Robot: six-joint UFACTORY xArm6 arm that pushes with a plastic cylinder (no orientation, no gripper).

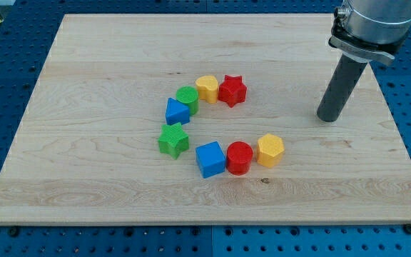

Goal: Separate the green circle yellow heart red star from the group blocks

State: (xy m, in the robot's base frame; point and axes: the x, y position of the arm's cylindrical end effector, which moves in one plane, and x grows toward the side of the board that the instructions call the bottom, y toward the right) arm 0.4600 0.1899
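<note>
The green circle, the yellow heart and the red star sit touching in a row near the board's middle, at the top of a C-shaped group. My tip rests on the board at the view's right, well apart from the red star and above right of the yellow hexagon. It touches no block.
The rest of the group curves down: a blue triangle, a green star, a blue cube, a red cylinder and the yellow hexagon. The wooden board lies on a blue perforated table.
</note>
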